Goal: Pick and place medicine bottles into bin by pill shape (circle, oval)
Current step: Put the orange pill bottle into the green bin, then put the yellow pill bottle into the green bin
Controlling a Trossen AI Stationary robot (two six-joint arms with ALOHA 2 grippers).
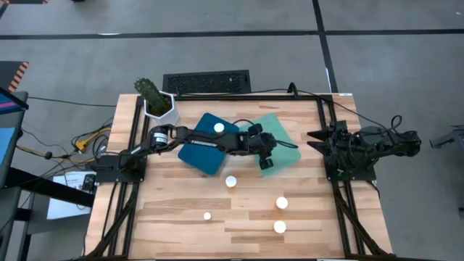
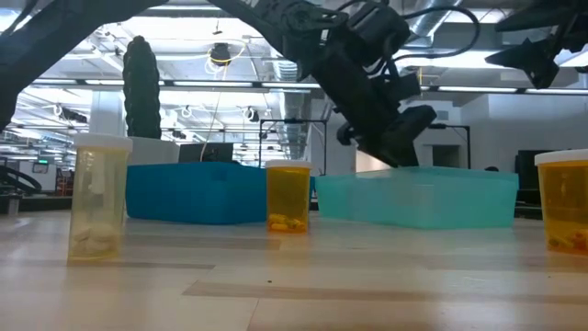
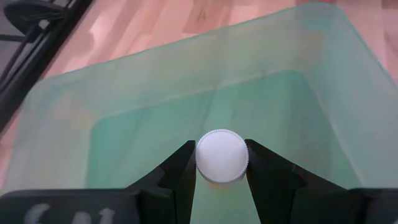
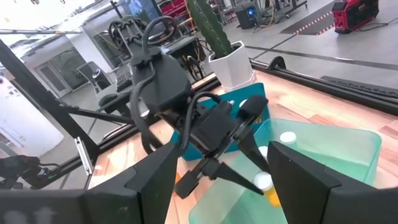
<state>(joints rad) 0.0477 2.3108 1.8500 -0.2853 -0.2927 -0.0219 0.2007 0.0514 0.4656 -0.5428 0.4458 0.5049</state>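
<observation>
Wooden table [image 1: 181, 232] carried a blue tray [image 1: 206, 148] and a green tray [image 1: 284, 138] side by side at its far half. Left gripper [image 3: 221, 171] hung over the green tray, fingers [image 3: 182, 171] clamped on a white-capped bottle [image 3: 222, 155] above the tray floor. Two other bottles stood in that tray, one [image 1: 219, 127] in the blue. Four bottles [image 1: 280, 204] stood nearer. Right gripper [image 1: 317, 138] waited at the right edge, jaws apart.
</observation>
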